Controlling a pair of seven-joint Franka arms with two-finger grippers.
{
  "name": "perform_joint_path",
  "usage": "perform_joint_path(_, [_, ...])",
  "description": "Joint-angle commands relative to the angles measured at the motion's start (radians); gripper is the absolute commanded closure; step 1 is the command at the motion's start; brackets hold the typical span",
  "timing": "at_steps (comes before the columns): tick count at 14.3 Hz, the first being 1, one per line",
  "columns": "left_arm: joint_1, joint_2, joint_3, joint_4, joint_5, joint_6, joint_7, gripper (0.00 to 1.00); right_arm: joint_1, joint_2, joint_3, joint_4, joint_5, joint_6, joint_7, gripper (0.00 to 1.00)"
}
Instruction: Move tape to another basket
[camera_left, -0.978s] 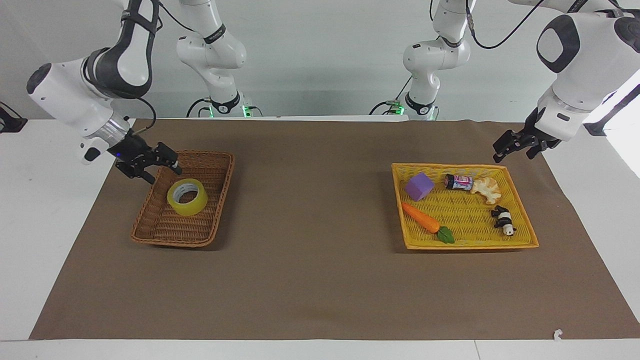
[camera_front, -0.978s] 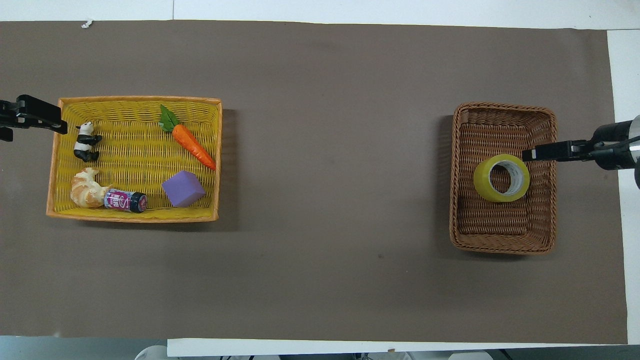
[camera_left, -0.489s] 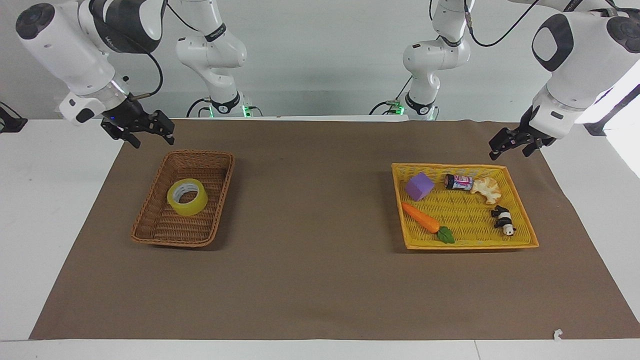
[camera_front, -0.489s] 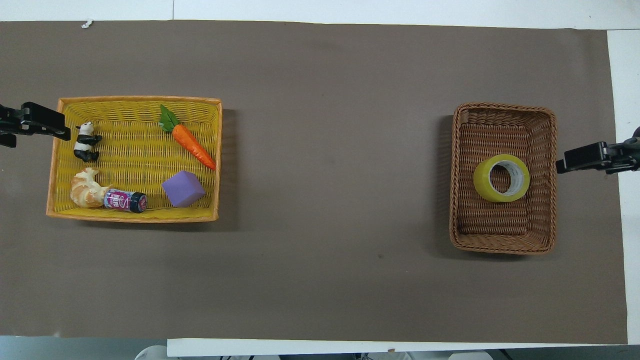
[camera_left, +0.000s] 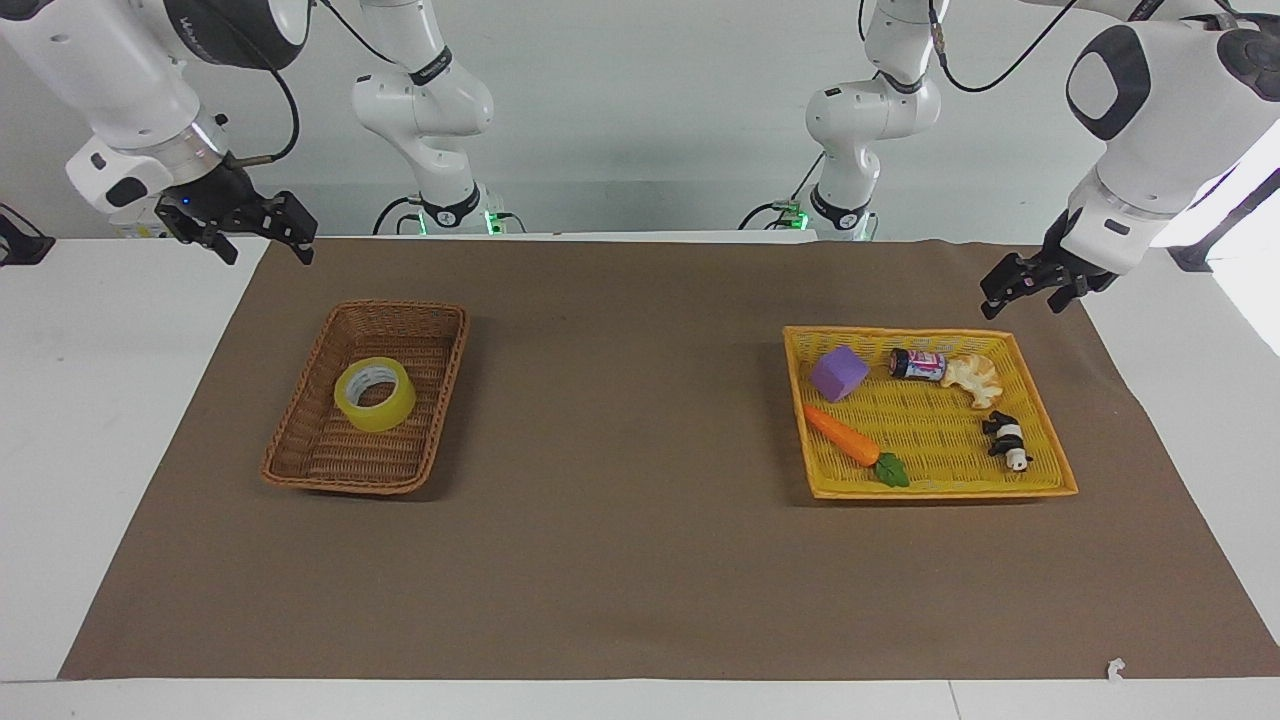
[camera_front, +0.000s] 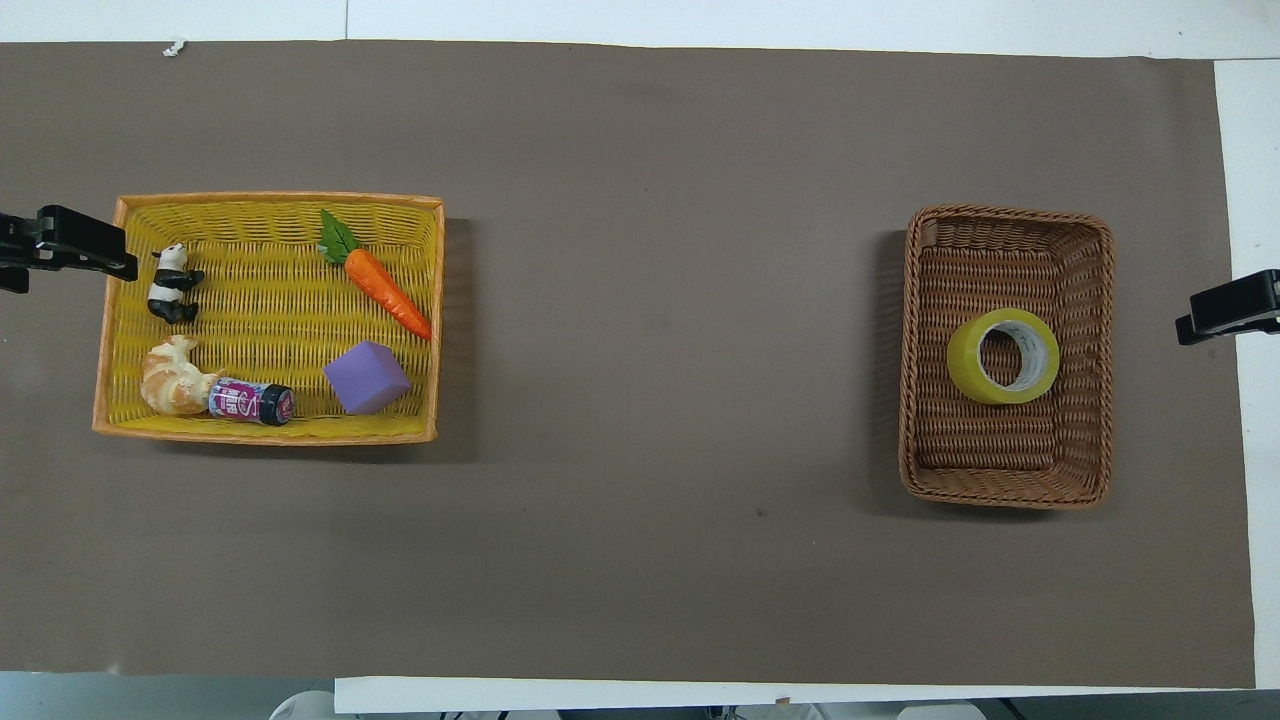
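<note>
I see the wide roll of translucent yellow packing tape lying flat inside the dark brown woven wicker basket, so I judge the move done. Both grippers are open and empty: my right gripper hangs above the mat near that basket, my left gripper well apart from it, just beside the bright yellow flat woven tray. The risk I see is a low sweep clipping the wicker rim and dragging it. Well apart from the basket, the tray holds an orange toy carrot, purple cube, small jar, pastry and panda figure; nothing obstructs.
</note>
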Motion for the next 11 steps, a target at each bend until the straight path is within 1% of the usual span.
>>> perform_joint_path(1, [-0.014,-0.014,0.012,-0.025,-0.006,0.016,0.016,0.00,-0.013,0.065,0.021,0.116,-0.021,-0.068,0.016,0.00])
perform_joint_path(5, [0.000,-0.015,0.012,-0.027,-0.006,0.014,0.014,0.00,-0.045,0.056,0.051,0.124,-0.019,-0.074,0.016,0.00])
perform_joint_path(11, [-0.001,-0.015,0.012,-0.027,-0.006,0.014,0.014,0.00,-0.048,0.045,0.054,0.123,-0.018,-0.073,0.016,0.00])
